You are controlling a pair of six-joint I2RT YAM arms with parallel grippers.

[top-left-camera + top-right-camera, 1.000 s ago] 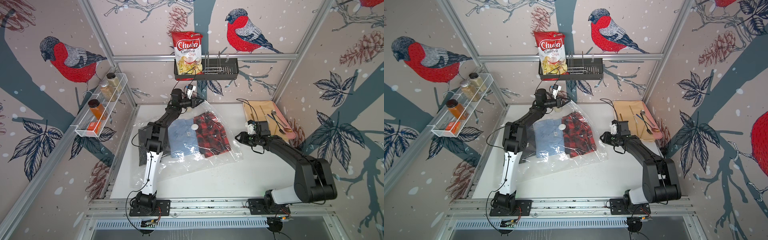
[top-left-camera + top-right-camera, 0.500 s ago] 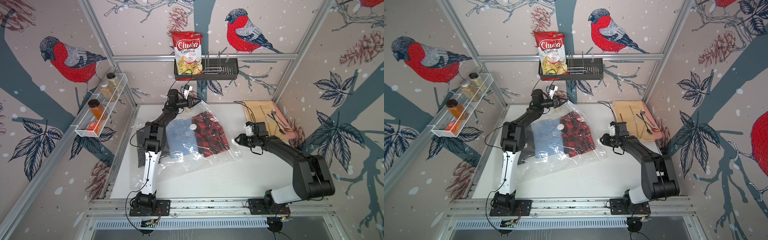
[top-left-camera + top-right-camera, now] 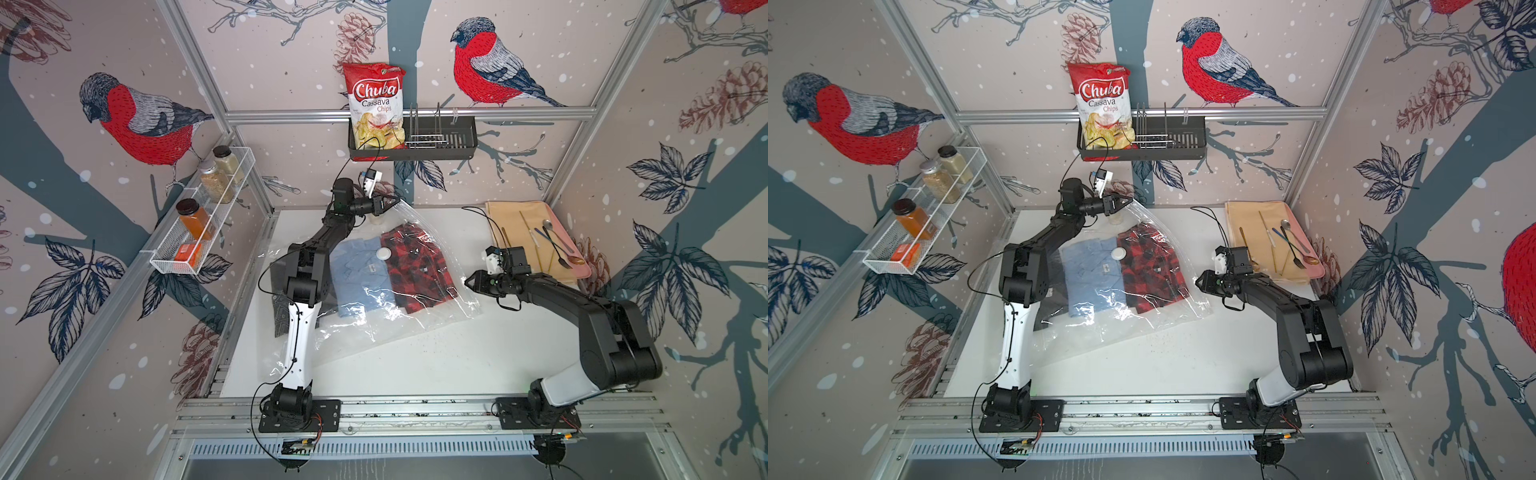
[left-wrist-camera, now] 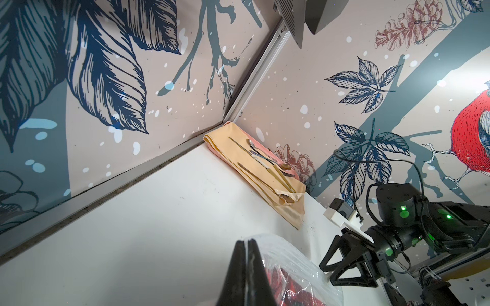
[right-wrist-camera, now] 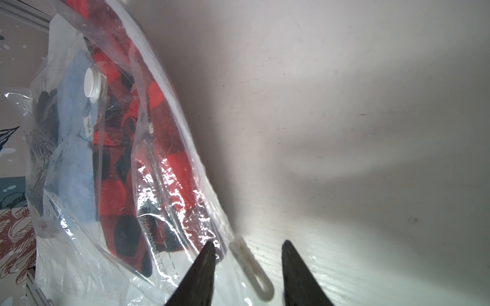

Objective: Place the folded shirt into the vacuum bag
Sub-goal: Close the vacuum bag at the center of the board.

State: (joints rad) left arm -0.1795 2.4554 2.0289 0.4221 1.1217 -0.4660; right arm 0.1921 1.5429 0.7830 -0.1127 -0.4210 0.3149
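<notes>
Plastic vacuum bag [image 3: 415,332]: left gripper [image 3: 392,202] pinches its twelve o'clock corner; right gripper [image 3: 467,282] (open, empty) slid closer; red shirt [image 3: 419,270] looks inside.

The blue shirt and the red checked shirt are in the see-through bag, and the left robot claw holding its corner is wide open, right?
Not quite. The left gripper is shut, pinching the vacuum bag by its corner; the left wrist view shows its fingers pressed together on the plastic. The blue shirt and red checked shirt are in the bag.
</notes>
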